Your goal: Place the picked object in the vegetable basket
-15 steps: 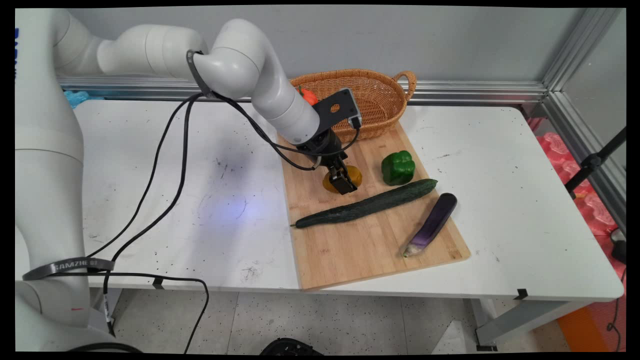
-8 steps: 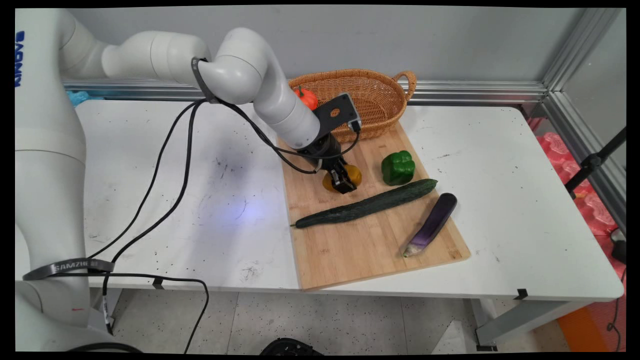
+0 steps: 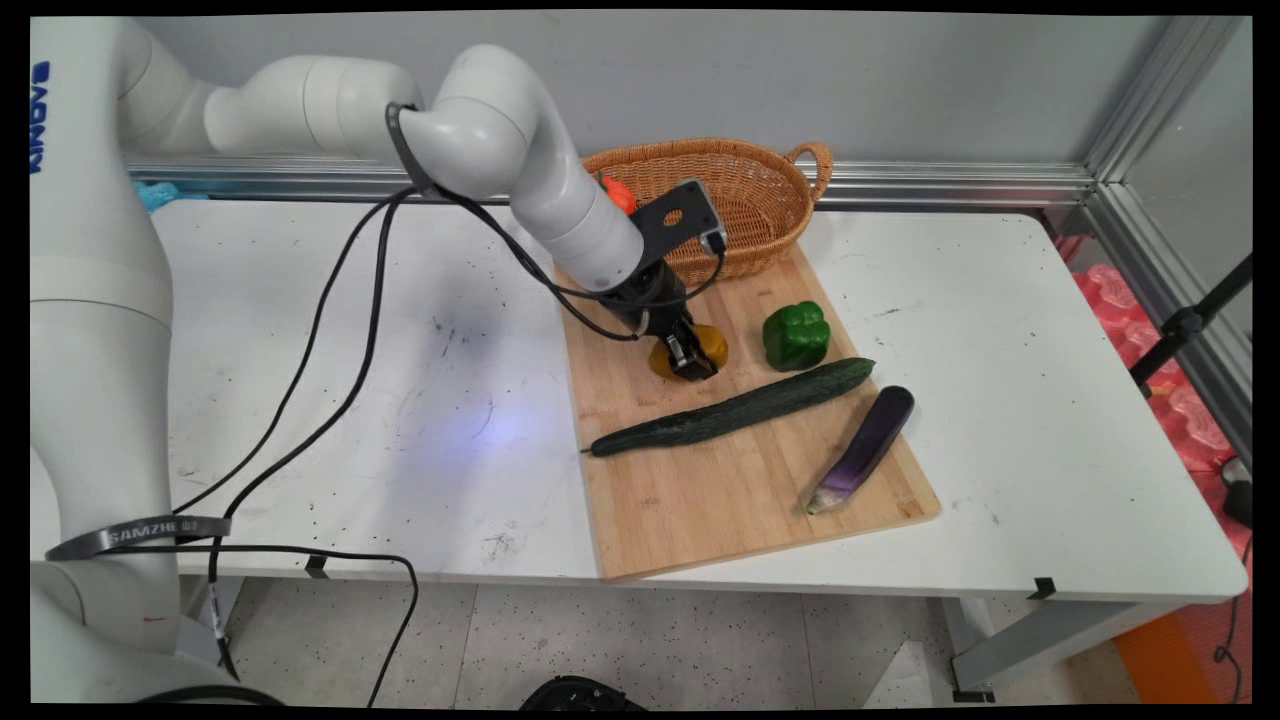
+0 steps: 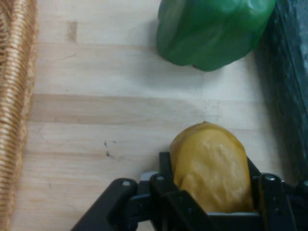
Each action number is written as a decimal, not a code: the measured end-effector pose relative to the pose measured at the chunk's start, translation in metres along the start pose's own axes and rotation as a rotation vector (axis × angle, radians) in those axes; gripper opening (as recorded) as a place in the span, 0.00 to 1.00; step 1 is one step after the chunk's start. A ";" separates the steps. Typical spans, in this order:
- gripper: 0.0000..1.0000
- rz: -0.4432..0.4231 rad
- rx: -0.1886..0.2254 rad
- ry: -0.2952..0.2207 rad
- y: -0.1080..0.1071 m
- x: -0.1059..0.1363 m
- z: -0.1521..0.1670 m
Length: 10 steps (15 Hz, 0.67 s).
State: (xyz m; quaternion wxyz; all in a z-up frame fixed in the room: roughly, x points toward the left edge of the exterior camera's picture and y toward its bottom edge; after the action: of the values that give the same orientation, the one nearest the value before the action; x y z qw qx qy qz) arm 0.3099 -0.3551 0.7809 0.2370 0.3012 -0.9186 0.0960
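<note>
My gripper is down on the board, fingers pinching the yellow fruit from both sides. Fruit sits at the board's back part, just in front of the basket. Green pepper near it on the board, cucumber lying across the board's middle, eggplant at the board's right edge. Something orange in the basket.

The pale bamboo cutting board is showing matt, fine-grained wood. The lumpy yellow potato-like piece is looking waxy and dimpled, the green bell pepper smooth and glossy. The woven wicker basket is looking coarse and ribbed.
</note>
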 end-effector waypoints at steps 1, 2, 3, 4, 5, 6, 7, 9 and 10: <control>0.00 0.001 -0.004 0.000 -0.001 0.003 -0.004; 0.00 0.004 -0.006 0.001 -0.003 0.006 -0.009; 0.00 0.013 -0.011 0.000 -0.005 0.011 -0.015; 0.00 0.024 -0.015 0.000 -0.008 0.016 -0.021; 0.00 0.035 -0.018 0.002 -0.011 0.021 -0.027; 0.00 0.049 -0.020 0.005 -0.015 0.028 -0.033; 0.00 0.060 -0.019 0.009 -0.019 0.034 -0.038; 0.00 0.079 -0.012 0.021 -0.028 0.046 -0.046; 0.00 0.085 -0.006 0.028 -0.034 0.052 -0.050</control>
State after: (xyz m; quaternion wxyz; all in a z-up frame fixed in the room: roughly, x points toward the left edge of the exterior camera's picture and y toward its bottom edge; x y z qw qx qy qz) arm 0.3123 -0.3932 0.8510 0.2466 0.2596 -0.9275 0.1074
